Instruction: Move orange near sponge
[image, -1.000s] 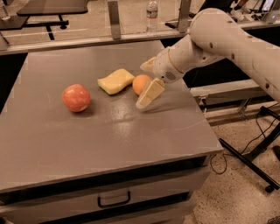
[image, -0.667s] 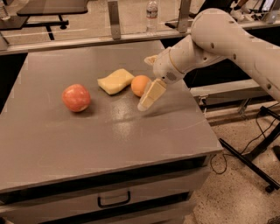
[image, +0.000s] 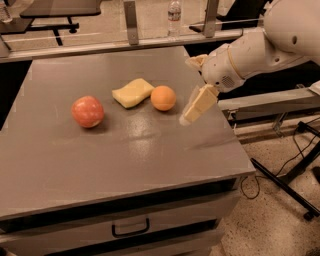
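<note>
Orange resting just beside sponge, at its 3 o'clock. Gripper at orange's 3 o'clock, apart, jaws spread, empty. Placement judged complete; only arm retreat left.

We lose the robot's arm past the right edge, its gripper, just right of the orange, blurs at the near finger, and the far bottle is cropped on top.

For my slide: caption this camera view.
Orange beside sponge on table; open gripper hovers beside the orange; apple apart.
</note>
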